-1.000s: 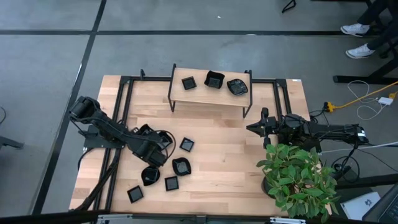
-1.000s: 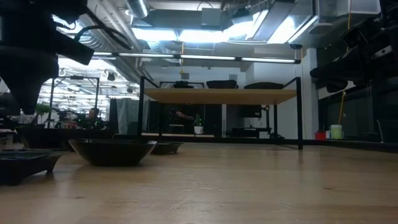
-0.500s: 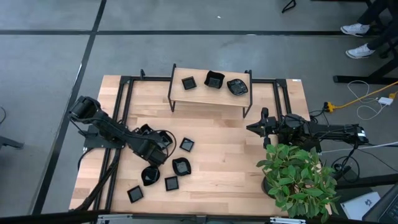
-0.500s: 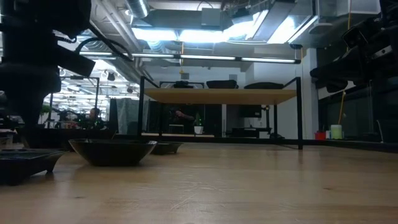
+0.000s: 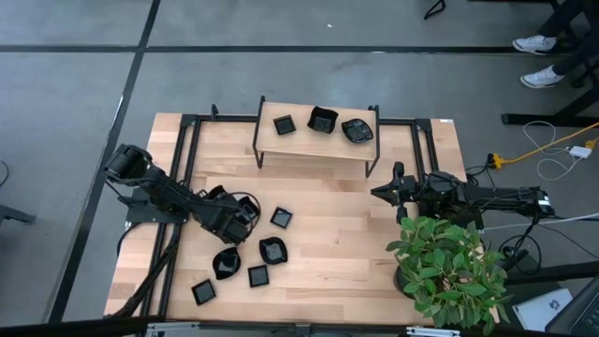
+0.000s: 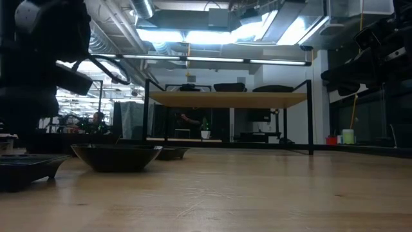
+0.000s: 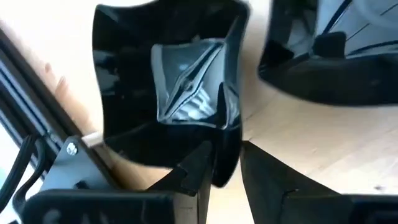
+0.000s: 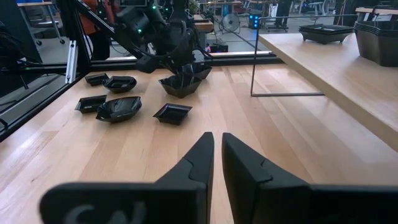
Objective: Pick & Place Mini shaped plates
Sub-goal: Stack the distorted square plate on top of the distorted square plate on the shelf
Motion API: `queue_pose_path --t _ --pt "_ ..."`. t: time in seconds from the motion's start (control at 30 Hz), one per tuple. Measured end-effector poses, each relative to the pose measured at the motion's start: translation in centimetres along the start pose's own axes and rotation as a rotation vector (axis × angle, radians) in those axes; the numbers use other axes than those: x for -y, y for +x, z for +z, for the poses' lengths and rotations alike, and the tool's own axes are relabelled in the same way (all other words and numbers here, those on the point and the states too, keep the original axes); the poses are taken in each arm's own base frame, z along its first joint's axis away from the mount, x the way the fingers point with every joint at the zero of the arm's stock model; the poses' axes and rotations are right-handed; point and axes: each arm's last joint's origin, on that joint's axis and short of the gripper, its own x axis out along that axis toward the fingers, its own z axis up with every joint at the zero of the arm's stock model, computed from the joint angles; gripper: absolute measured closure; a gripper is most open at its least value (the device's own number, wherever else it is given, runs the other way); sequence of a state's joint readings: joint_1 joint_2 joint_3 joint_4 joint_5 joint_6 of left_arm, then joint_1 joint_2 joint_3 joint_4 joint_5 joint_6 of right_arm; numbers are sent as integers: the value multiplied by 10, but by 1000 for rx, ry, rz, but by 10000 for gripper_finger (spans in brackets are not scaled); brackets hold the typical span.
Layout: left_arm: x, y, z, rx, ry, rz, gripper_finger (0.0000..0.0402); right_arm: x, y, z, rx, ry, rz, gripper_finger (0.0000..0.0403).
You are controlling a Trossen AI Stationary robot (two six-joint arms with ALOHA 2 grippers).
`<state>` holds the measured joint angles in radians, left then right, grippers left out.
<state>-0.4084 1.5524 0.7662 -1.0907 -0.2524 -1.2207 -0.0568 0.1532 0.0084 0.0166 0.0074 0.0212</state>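
Small glossy black plates lie scattered on the table's near-left part (image 5: 272, 250), (image 5: 226, 264), (image 5: 258, 275), (image 5: 203, 291), (image 5: 281, 217). Three more stand on the raised wooden shelf (image 5: 309, 145) at the far edge. My left gripper (image 5: 243, 221) is low over the cluster and closing on a wavy-edged square plate with a greyish centre (image 7: 186, 87). The right wrist view shows that gripper (image 8: 180, 59) and its plate (image 8: 181, 84) from afar. My right gripper (image 5: 378, 193) waits at the table's right, shut, with its fingers (image 8: 217, 158) touching nothing. My left gripper has the wavy plate's rim (image 7: 229, 140) between its two fingers, one finger (image 7: 198, 167) on the inner side and one (image 7: 264, 177) outside. The fingers come down at a slant from the table's left. Whether the plate is clear of the table, I cannot tell.
A second dark plate (image 7: 329, 56) sits right beside the one at my left gripper. Black frame rails (image 5: 178, 178) run along the table's left and far sides. A potted plant (image 5: 449, 267) stands at the near right corner. Bare wood (image 5: 328, 201) lies between shelf and plates.
My left gripper has come down a little, closing on the plate. The other plates and my right arm have stayed where they were.
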Motion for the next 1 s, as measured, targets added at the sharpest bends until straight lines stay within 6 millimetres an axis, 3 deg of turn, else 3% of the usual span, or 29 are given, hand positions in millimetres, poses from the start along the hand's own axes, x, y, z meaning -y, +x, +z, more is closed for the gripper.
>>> queue_pose_path --t 0.23,0.53,1.0 --pt "1 0 2 52 -2 2 393 0 0 0 0 0 0 369" --pt "-2 -14 5 128 -11 -42 399 0 0 0 0 0 0 369" --pt "-38 -51 8 378 -93 -192 399 0 0 0 0 0 0 369"
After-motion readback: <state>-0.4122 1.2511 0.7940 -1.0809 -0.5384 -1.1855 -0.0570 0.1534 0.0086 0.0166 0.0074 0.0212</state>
